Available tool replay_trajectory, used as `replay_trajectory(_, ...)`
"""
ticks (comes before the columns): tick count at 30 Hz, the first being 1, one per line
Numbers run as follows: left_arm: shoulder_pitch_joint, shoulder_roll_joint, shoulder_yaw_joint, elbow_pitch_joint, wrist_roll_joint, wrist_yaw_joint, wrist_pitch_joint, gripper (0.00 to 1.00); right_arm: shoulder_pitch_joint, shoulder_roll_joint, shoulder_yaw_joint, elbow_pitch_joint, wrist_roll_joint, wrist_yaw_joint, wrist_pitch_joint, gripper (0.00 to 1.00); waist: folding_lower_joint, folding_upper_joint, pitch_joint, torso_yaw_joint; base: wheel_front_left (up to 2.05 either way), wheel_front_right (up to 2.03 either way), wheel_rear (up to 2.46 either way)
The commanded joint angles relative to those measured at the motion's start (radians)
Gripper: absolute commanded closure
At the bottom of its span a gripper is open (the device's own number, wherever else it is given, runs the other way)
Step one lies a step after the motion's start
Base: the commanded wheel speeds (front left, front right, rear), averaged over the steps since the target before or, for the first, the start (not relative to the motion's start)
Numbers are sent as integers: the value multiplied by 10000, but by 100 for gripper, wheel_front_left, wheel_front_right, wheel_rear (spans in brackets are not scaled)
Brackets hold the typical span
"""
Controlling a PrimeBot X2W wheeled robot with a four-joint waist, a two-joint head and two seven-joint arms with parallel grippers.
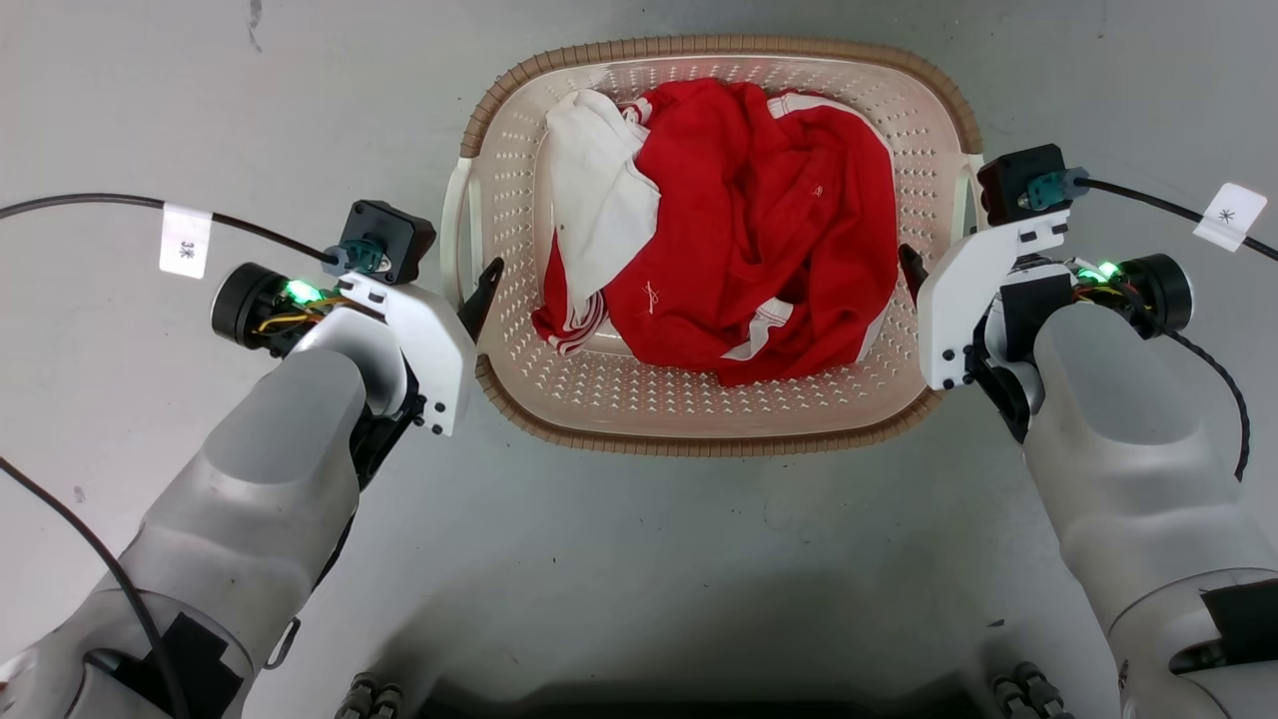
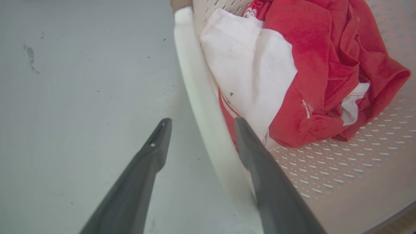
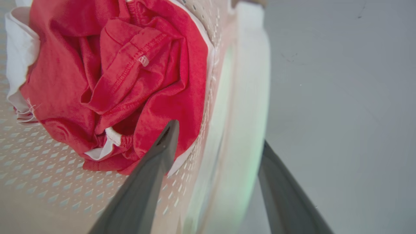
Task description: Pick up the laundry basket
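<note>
Handle (image 3: 250, 97) hides right fingers' (image 3: 282, 198) tip (perhaps touching).

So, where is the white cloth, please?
In the head view, the white cloth lies in the laundry basket's left half, against the red garment, near the left gripper.

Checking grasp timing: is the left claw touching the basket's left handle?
Cannot tell. Left wrist view: left claw straddles the handle; outer finger clear, inner overlaps it.

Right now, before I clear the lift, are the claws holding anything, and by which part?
Nothing is gripped yet. The left claw straddles the laundry basket's left handle, the right claw its right handle; both are open.
</note>
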Motion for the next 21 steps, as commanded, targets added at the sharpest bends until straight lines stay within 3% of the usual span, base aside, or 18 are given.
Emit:
replay_trajectory(1,-193,105,-175,66,-184,22,-71,0,-180,-2,13,74,-34,-3,8,0,-1,0,4,-2,0,0,0)
replay_trajectory(10,-509,125,-1118,214,-930,20,-221,0,-257,-2,96,226,-127,-3,89,0,-1,0,88,-1,0,0,0)
replay_trajectory(11,-509,117,-1254,163,-1058,20,-110,62,-249,-2,128,255,-87,-4,116,2,-1,0,93,-2,0,0,0)
replay_trajectory(12,-549,145,-1391,106,-1127,20,-74,100,-252,-2,154,260,-51,-3,137,77,-1,0,97,-3,0,0,0)
replay_trajectory(13,-588,189,-1515,60,-1222,20,-71,100,-251,-2,173,265,-25,-3,144,100,-1,0,99,-3,0,0,0)
replay_trajectory(21,-601,409,-2354,58,-1903,17,-119,100,-154,-69,322,340,-50,-6,287,100,-1,0,-105,-58,0,0,0)
